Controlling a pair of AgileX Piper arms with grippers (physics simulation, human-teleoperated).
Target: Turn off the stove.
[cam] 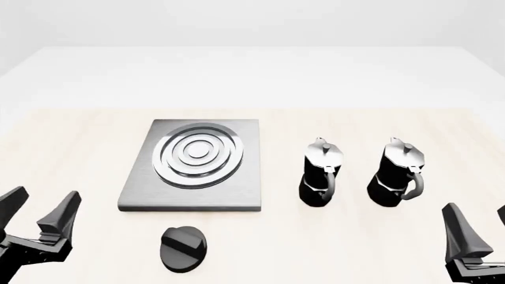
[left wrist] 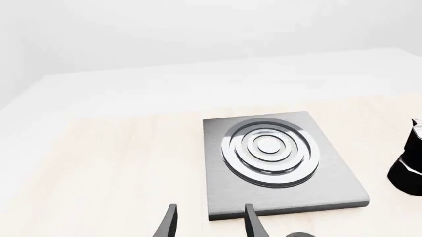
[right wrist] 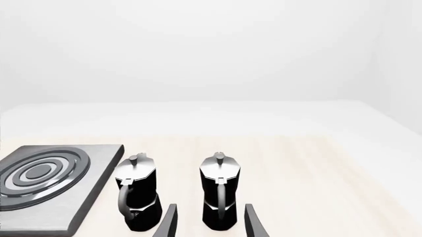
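The front view looks down and forward from above the bench's near edge, taking in the stove (cam: 191, 164) whole. The left wrist view sits low and close before the stove (left wrist: 280, 163). The right wrist view looks past its right side, sharing the stove (right wrist: 46, 185).

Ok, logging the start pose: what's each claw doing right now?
Left claw: open, holding nothing.
Right claw: open, holding nothing.

one stove (cam: 134, 192), one knob (cam: 183, 248), two moka pots (cam: 320, 173)
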